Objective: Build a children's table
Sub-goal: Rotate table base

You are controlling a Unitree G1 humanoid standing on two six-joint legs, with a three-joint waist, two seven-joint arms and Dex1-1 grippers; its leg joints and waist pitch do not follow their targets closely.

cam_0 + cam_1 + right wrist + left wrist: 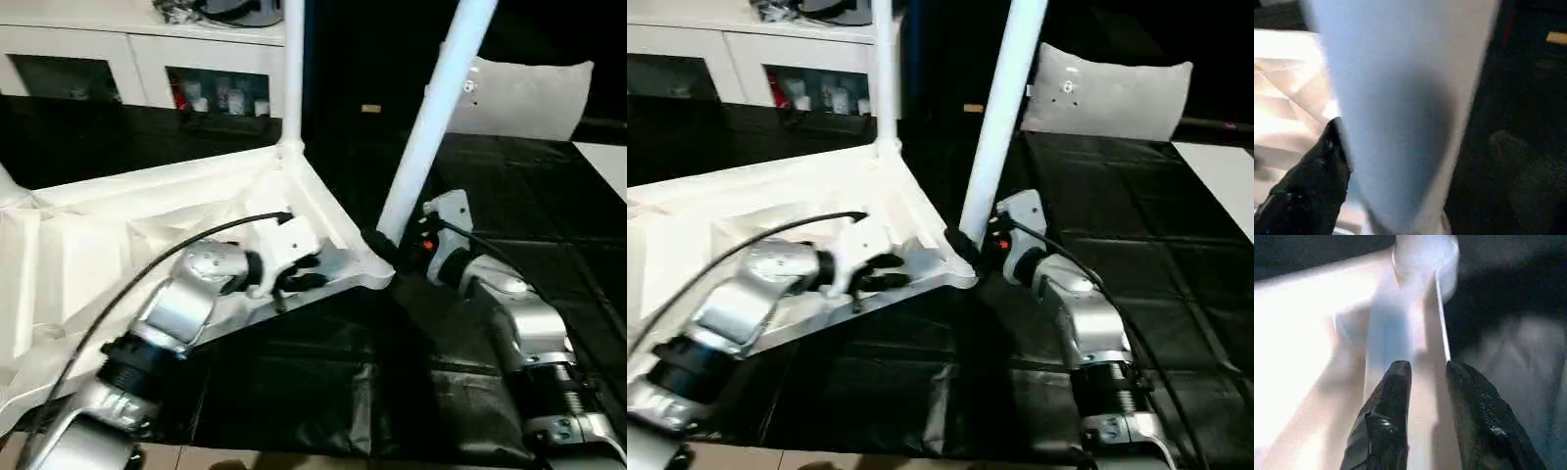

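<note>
Lying ribbed side up on the black sheet (549,196), the tabletop (88,235) carries one upright leg (292,69). The right gripper (384,245) clasps a leaning leg (431,127); the left gripper (299,274) pinches the rim. Cabinet (137,54) and pillow (524,98) stand behind.

Black-sheeted floor (294,392) carries the upturned tabletop (118,235), grey pillow (529,98).

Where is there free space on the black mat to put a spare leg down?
Free: the black mat to the right of the right arm, between the pillow and the near edge. Also the mat strip in front of the tabletop. Crowded: the near corner socket, where the right gripper holds the leg.
</note>
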